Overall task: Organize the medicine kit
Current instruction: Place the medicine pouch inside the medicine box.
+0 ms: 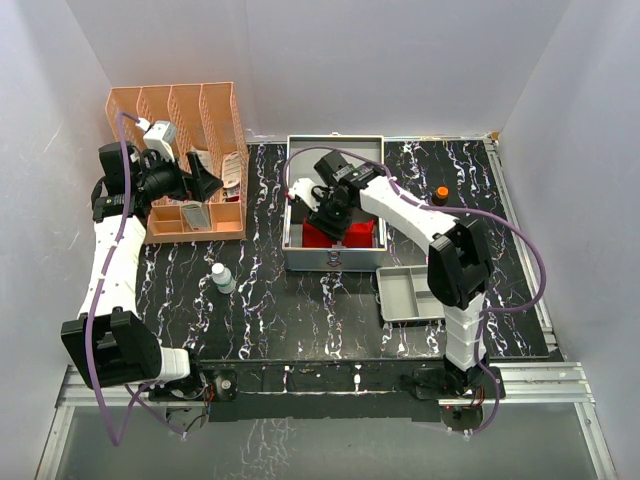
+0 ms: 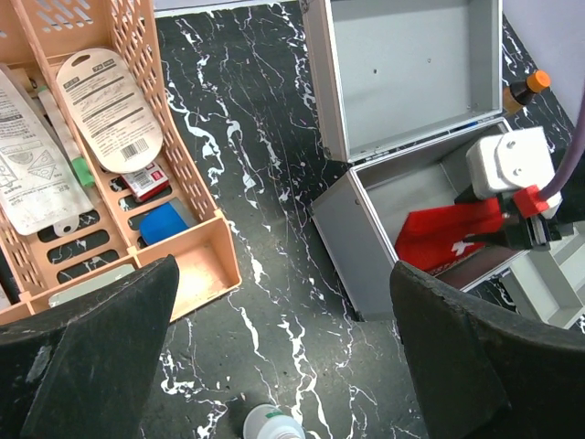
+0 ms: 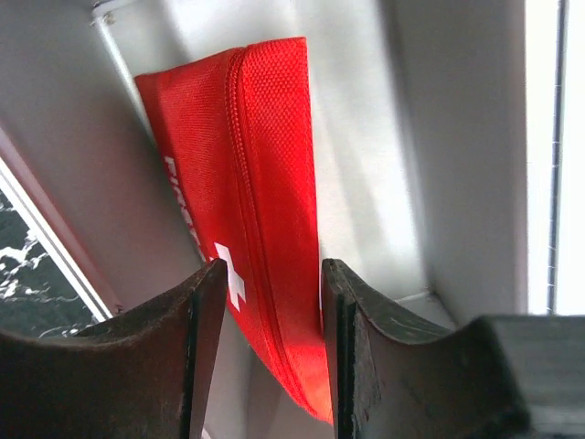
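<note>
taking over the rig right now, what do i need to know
Left gripper: open, empty, hovering by the orange rack.
Right gripper: down inside the medicine kit, one finger on each side of the red pouch; gripping or not, cannot tell.
Done: kit lid open, pouch inside, on edge.
To do, likely: the white bottle, orange-capped bottle and grey tray sit on the table outside the kit; the rack holds packets.

Count: 1 medicine kit (image 1: 335,260), 1 red pouch (image 3: 274,165), 1 orange rack (image 1: 175,105), 1 grey tray (image 1: 420,300), 1 white bottle (image 1: 223,277), 1 orange-capped bottle (image 1: 441,194).
</note>
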Robot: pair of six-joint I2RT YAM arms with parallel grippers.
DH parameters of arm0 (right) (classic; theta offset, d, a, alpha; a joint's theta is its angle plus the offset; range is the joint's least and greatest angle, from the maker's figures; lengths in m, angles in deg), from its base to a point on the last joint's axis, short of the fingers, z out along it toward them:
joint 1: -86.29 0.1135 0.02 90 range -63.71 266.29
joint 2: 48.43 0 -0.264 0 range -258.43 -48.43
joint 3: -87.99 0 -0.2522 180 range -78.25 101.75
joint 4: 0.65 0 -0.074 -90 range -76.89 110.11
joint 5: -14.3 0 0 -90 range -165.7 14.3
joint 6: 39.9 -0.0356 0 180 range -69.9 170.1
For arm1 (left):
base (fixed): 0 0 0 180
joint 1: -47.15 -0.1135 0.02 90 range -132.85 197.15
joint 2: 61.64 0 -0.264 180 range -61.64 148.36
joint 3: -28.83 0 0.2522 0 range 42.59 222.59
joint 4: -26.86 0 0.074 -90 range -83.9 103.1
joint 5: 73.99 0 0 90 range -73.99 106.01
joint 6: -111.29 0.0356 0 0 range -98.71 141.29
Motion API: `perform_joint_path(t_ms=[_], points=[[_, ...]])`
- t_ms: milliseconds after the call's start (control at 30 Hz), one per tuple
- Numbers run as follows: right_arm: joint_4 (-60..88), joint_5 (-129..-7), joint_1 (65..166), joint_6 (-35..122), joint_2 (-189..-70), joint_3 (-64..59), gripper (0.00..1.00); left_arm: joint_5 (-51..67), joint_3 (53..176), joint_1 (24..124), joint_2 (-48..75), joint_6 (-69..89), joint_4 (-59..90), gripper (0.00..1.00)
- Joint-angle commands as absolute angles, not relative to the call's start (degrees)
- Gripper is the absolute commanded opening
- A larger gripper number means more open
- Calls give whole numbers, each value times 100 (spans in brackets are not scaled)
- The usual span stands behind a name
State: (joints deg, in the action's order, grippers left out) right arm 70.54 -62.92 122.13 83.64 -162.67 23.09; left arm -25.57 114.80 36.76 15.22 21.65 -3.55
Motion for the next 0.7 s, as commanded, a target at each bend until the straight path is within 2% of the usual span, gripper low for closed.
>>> perform_joint_path(t_ms=[0,233,533,667], points=[[6134,-6910,12196,8235,-15627,2287,43,-2848,11554,3643,1510,2126,-281,98],[5351,-7440,12197,7945,-15128,2340,45,-2924,11568,3643,1527,2120,-272,98],[4132,-9501,11763,6322,-14206,2120,68,-2868,11538,3643,1497,2536,-491,99],[4495,-9707,10970,5132,-14049,2114,69,-2791,11596,3643,1496,2659,-571,99]])
